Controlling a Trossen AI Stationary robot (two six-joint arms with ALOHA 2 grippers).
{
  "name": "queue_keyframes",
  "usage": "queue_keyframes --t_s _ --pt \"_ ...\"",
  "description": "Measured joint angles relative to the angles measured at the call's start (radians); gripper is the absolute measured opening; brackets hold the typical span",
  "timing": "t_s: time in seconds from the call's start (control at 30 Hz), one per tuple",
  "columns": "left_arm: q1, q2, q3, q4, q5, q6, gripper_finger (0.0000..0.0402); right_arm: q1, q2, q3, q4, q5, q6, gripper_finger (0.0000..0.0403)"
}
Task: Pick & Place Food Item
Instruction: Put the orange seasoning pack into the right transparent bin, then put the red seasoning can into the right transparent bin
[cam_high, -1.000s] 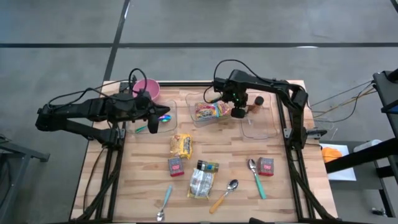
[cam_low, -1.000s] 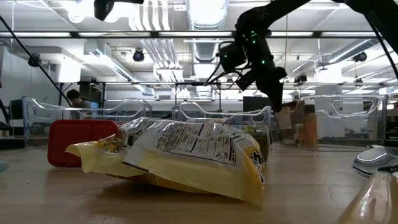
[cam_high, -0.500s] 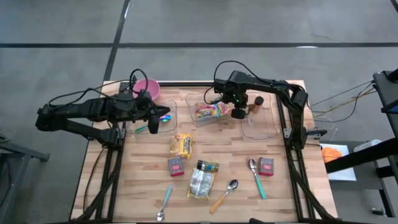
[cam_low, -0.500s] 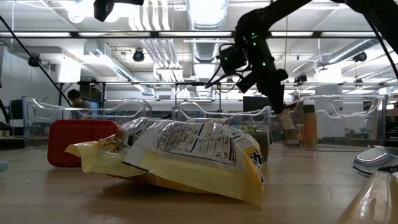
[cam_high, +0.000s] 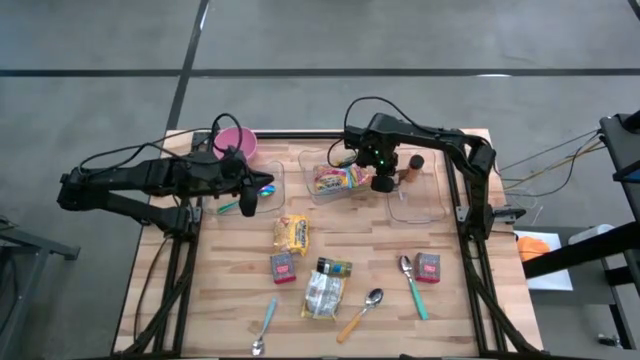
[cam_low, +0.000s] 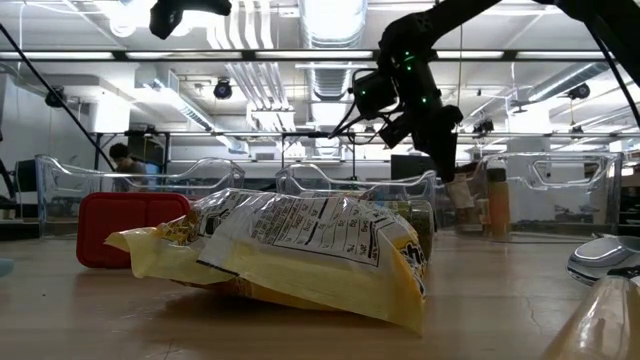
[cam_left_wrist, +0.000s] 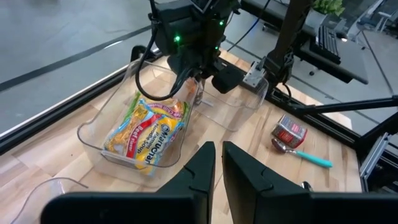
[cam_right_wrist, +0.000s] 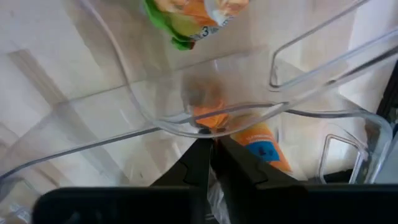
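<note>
A: Where does the right gripper (cam_high: 383, 183) sit?

B: At the far side of the wooden surface (cam_high: 230, 290), over the right-hand rim of the middle clear tray (cam_high: 312, 190). In the right wrist view its fingers (cam_right_wrist: 198, 163) stand all but closed, with an orange-and-blue bottle (cam_right_wrist: 256, 144) seen just past the tips. Whether they still pinch it cannot be told.

A: And the food already placed?

B: A colourful ramen noodle bag (cam_high: 336, 178) lies inside that middle tray; the left wrist view shows it flat on the tray floor.

A: The left arm?

B: The left gripper (cam_high: 247, 203) hangs above the near edge of the left clear tray (cam_high: 275, 190), beside a pink bowl (cam_high: 240, 142). Its fingers (cam_left_wrist: 202, 163) are nearly together and hold nothing.

A: What lies on the open surface?

B: A yellow snack bag (cam_high: 291, 234), two small red packets (cam_high: 283, 267) (cam_high: 428, 267), a clear-wrapped packet (cam_high: 324, 290) and several spoons, one with a teal handle (cam_high: 411, 283). A third clear tray (cam_high: 425, 200) sits on the right.
</note>
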Motion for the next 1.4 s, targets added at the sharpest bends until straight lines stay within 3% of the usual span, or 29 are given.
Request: queue_keyframes --t_s 0.43,0.83,1.1,1.4 --pt "0.000 0.000 0.000 -0.001 0.000 0.000 0.0041 0.002 -0.005 0.000 -0.034 -0.002 0.046 0.0185" --pt "0.000 0.000 0.000 0.032 0.012 -0.020 0.0040 0.034 -0.240 0.000 -0.046 -0.002 0.212 0.0206" --pt "0.001 0.000 -0.015 0.042 0.048 -0.019 0.0040 0.241 -0.447 -0.002 -0.029 -0.005 0.437 0.0206" --pt "0.003 0.001 -0.042 0.033 0.047 -0.067 0.0040 0.560 -0.479 -0.014 -0.068 0.081 0.970 0.0206"
